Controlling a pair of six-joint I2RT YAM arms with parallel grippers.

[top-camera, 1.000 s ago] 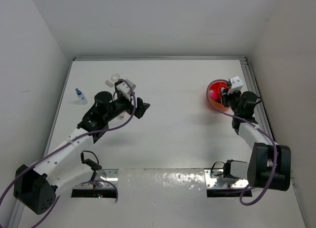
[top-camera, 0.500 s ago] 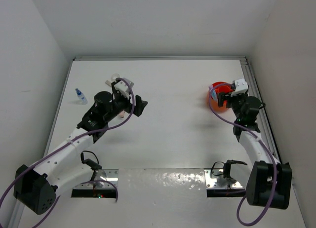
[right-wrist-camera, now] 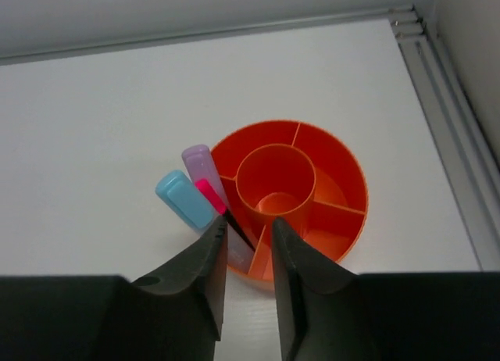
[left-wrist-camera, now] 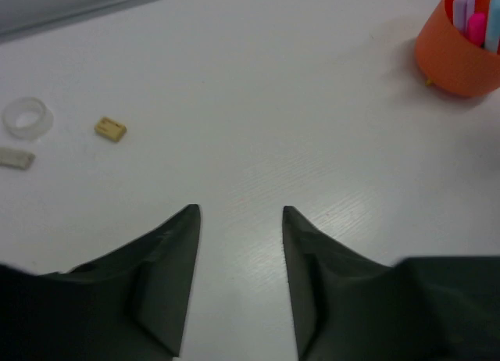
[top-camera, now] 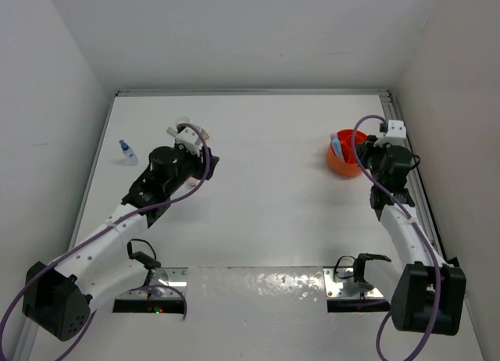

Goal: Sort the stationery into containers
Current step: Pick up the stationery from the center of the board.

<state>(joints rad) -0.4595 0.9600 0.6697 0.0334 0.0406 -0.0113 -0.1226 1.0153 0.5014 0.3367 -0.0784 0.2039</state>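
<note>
Left gripper (left-wrist-camera: 239, 211) hangs over bare table (left-wrist-camera: 312, 103) with its jaws partly open and nothing between them. The loose pieces lie ahead of it and off to its left in the wrist view. A small beige block (left-wrist-camera: 110, 129) is the nearest, with its long axis slightly skewed to the line of the fingers. A clear tape ring (left-wrist-camera: 39, 128) lies flat just beyond it, and a second pale block (left-wrist-camera: 16, 158) sits at the frame's edge. From above, a blue-capped bottle (top-camera: 125, 150) stands apart near the left wall. Right gripper (right-wrist-camera: 248, 222) hovers right over the near rim of the orange tub (right-wrist-camera: 336, 181), its jaws only narrowly parted and apparently empty. The tub sits at the far right of the table. Leaning in one outer compartment are a light-blue highlighter (right-wrist-camera: 183, 201), a lilac piece (right-wrist-camera: 201, 164) and a pink-capped marker (right-wrist-camera: 209, 194); the other compartments look bare. The left arm is much the nearer to everything unsorted, so the next pick is likely its own. To take the beige block it would need to swing left and forward, then turn the wrist so the jaws close across the block's short side. The tub is then well off to its right.
</note>
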